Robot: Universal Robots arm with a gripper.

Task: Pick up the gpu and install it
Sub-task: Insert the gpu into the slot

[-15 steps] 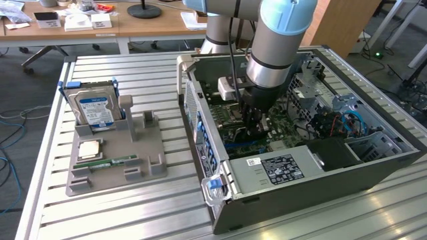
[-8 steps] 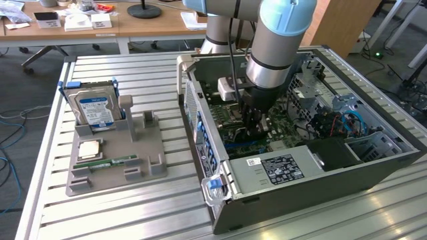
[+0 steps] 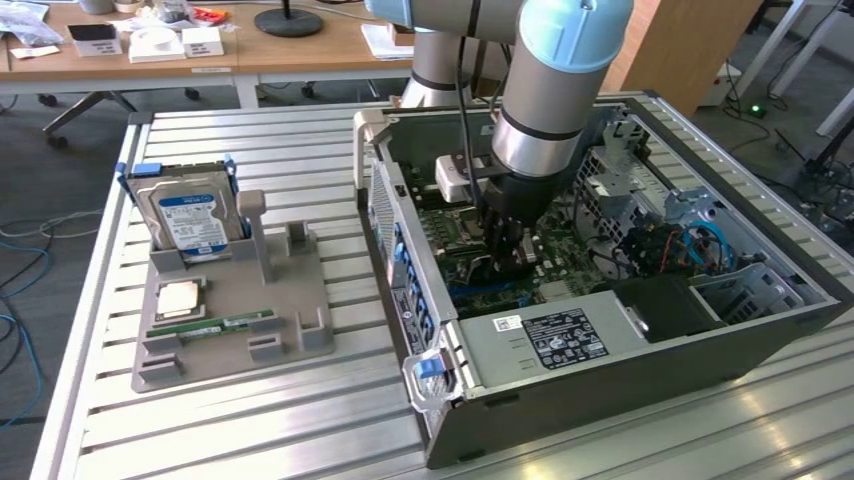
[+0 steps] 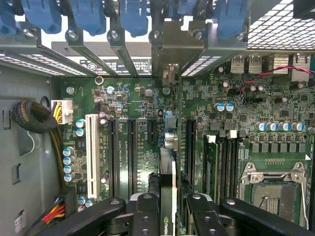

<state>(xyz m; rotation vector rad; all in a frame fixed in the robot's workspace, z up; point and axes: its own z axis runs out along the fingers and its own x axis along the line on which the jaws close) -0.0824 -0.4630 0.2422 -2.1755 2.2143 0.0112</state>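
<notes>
The gpu [image 4: 168, 172] appears edge-on in the wrist view as a thin dark card standing upright over the green motherboard [image 4: 246, 108]. It sits between two long black slots. Its pale metal bracket [image 4: 170, 54] reaches the row of rear slot openings of the case. My gripper [image 4: 170, 204] is shut on the card, one black finger [image 4: 146, 211] on each side. In the exterior view my gripper [image 3: 511, 262] reaches straight down into the open computer case [image 3: 601, 390], near the board. Whether the card is seated in a slot I cannot tell.
On the exterior view's left, a grey holder [image 3: 234, 300] carries an upright blue-labelled hard drive [image 3: 187, 215], a processor [image 3: 180, 297] and a green memory stick [image 3: 220, 325]. Inside the case are a power supply [image 3: 554, 340], blue slot latches [image 4: 133, 14] and cable bundles [image 4: 34, 115].
</notes>
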